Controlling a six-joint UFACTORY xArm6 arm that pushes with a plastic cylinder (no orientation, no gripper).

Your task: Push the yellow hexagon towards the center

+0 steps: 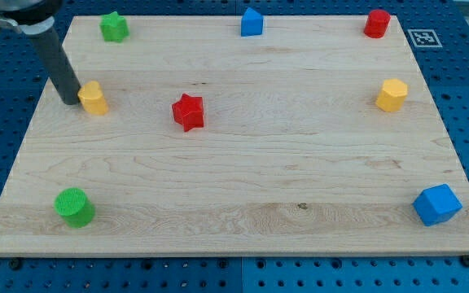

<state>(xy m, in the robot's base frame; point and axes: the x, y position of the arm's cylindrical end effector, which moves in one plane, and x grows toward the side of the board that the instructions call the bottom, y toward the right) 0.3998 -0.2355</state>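
A yellow hexagon (392, 94) stands near the view's right edge of the wooden board (243, 179), in the upper half. A second yellow block (93, 98), its shape unclear, stands near the view's left edge. My tip (70, 102) rests on the board just left of this second yellow block, touching or almost touching it. My tip is far from the yellow hexagon, across the whole width of the board. A red star (188, 111) lies right of the left yellow block.
A green star (114, 26) is at the top left, a blue house-shaped block (252, 22) at the top middle and a red cylinder (376, 23) at the top right. A green cylinder (75, 206) is at the bottom left, a blue cube (436, 203) at the bottom right.
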